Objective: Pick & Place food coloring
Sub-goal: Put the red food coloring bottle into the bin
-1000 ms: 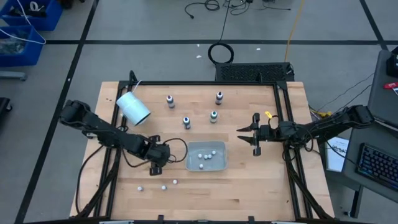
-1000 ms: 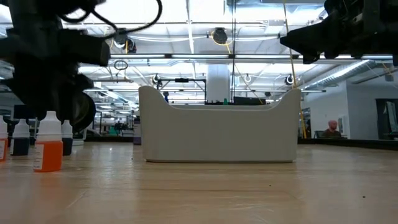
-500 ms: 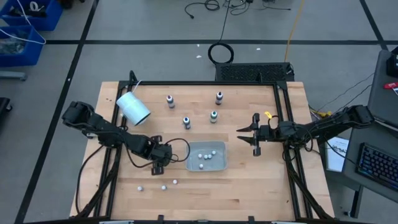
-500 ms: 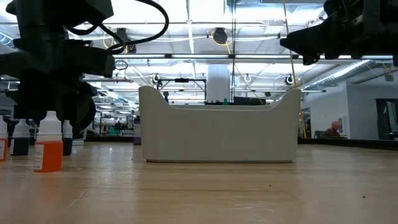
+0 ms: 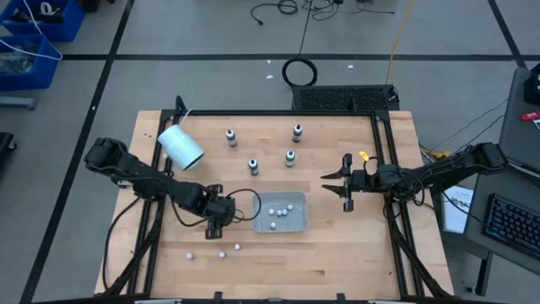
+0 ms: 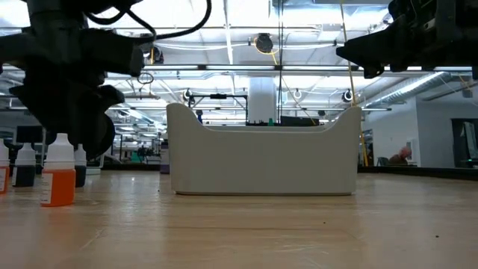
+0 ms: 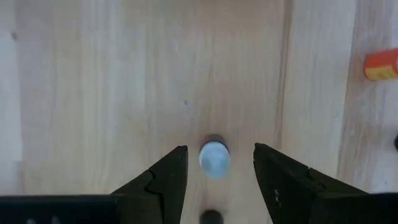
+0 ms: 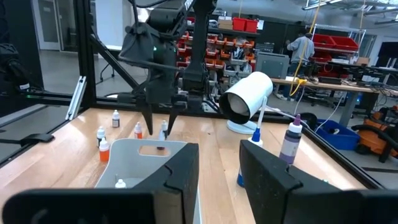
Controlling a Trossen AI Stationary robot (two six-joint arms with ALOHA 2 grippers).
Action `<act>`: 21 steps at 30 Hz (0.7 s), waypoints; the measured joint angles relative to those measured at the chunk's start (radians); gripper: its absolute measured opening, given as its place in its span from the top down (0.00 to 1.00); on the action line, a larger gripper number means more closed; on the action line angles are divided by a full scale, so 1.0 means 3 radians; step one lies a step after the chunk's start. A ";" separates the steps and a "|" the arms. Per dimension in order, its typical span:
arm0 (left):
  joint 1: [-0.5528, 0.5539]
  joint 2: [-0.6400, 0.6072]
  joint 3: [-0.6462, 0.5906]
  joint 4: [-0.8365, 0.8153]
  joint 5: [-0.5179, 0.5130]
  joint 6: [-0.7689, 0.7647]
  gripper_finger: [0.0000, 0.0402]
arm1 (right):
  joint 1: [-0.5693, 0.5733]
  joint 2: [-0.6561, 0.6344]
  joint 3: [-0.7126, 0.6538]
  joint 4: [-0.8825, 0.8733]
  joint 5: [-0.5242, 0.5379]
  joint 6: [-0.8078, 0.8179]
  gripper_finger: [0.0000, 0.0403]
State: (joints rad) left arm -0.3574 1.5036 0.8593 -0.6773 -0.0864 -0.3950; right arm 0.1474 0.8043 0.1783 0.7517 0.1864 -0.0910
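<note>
A tiny food coloring bottle with a pale cap [image 7: 214, 157] stands upright on the wooden table, seen from above. My left gripper [image 7: 217, 149] points down over it, open, one finger on either side with a gap to each. In the high view this gripper [image 5: 215, 223] is left of the white tray [image 5: 257, 211] and hides the bottle. Several more small bottles [image 5: 253, 165] stand upright at the table's far middle. My right gripper [image 5: 344, 182] hovers level right of the tray, open and empty.
A white lamp stands at the far left. The tray holds several small white-capped bottles [image 5: 278, 211]; three more stand near the front edge. An orange bottle [image 6: 58, 178] stands close to my left gripper, with more bottles [image 8: 101, 132] nearby.
</note>
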 joint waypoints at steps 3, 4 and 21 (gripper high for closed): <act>0.0000 -0.0001 0.0005 -0.0063 -0.0016 0.0000 0.54 | 0.0000 0.0000 0.0000 0.0000 0.0000 0.0000 0.74; 0.0000 -0.0001 0.0005 -0.0096 -0.0019 -0.0003 0.54 | 0.0000 0.0000 0.0000 0.0000 0.0000 0.0000 0.74; 0.0000 -0.0001 0.0005 -0.0072 -0.0067 -0.0019 0.54 | 0.0000 0.0000 0.0000 -0.0001 0.0000 0.0004 0.74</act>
State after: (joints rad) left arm -0.3573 1.5032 0.8608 -0.6988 -0.1066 -0.4007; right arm 0.1474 0.8045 0.1783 0.7515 0.1864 -0.0898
